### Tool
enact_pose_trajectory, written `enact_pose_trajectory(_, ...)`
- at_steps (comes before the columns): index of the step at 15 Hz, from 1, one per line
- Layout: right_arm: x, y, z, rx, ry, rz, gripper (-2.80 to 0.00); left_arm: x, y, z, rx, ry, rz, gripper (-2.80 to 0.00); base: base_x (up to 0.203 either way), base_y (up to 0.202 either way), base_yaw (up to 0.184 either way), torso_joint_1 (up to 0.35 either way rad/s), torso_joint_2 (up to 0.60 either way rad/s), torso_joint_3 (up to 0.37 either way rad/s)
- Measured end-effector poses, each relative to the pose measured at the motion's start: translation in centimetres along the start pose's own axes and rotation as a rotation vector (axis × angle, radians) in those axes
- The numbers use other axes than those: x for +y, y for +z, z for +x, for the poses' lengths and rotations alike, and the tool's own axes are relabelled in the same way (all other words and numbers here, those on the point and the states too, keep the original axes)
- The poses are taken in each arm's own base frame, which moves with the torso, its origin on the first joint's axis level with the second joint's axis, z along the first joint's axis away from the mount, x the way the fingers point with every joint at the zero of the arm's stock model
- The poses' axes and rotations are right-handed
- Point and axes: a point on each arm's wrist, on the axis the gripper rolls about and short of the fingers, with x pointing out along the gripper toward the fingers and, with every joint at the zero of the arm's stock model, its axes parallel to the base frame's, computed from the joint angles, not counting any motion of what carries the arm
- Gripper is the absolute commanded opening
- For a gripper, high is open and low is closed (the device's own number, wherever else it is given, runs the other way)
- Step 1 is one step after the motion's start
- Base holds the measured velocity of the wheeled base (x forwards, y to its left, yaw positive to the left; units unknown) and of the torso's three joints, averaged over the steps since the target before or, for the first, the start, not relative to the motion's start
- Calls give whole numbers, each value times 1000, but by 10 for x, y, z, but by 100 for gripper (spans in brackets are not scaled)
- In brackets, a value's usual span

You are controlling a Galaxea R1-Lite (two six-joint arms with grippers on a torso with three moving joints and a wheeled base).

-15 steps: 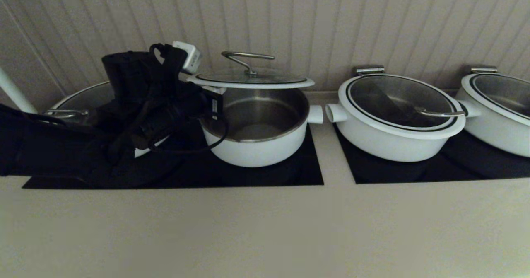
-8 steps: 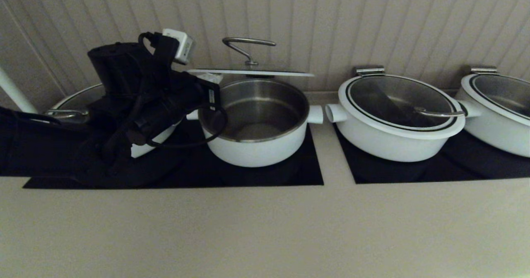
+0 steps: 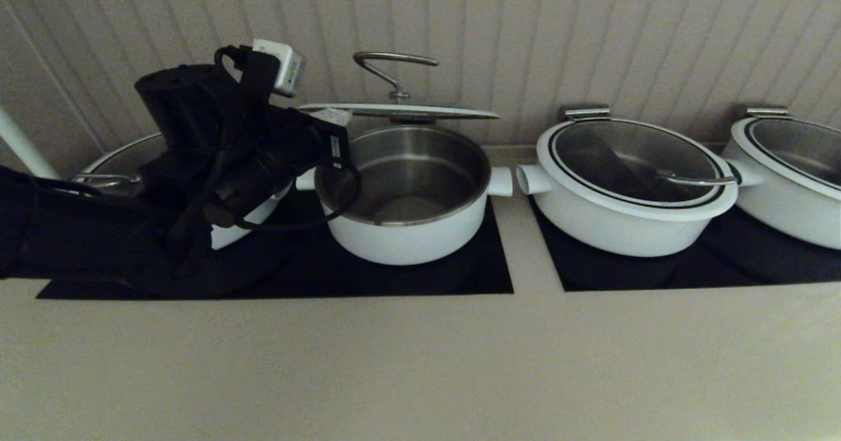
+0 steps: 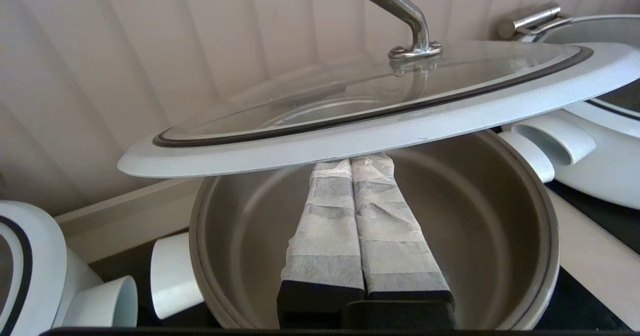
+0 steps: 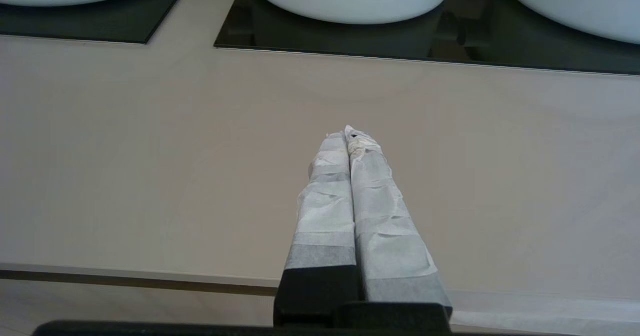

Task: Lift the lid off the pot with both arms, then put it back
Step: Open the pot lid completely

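Change: the lid (image 3: 398,110) is sitting higher above the pot (image 3: 407,194) than a second ago, when its rim was overlapping the pot's back edge; the left arm (image 3: 217,158) is riding higher too.
Lid position: it is hanging in the air over the back half of the pot, clear of the rim, in front of the ribbed wall (image 3: 525,33).
Lid attitude: it is tilted with its front edge raised, its hook handle (image 3: 393,66) pointing up, the hook's long bar running left to right.
Left gripper (image 4: 352,168): its taped fingers are pressed together, their tips reaching under the lid's white rim and propping it.
Right gripper (image 5: 350,135): its fingers are closed on nothing, hovering over the beige counter (image 5: 150,150), well apart from the pots.
Neighbour: a wider lidded pot (image 3: 631,185) is standing just beside the pot's right handle.
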Motion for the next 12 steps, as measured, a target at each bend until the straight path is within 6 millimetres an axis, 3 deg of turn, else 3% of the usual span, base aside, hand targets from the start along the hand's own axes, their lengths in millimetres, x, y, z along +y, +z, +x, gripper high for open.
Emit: enact_pose_trajectory(12,0,0,0,0,0,-1,-280,1,11,12,-100,8,-14,-280,0,0,0,0,0,0)
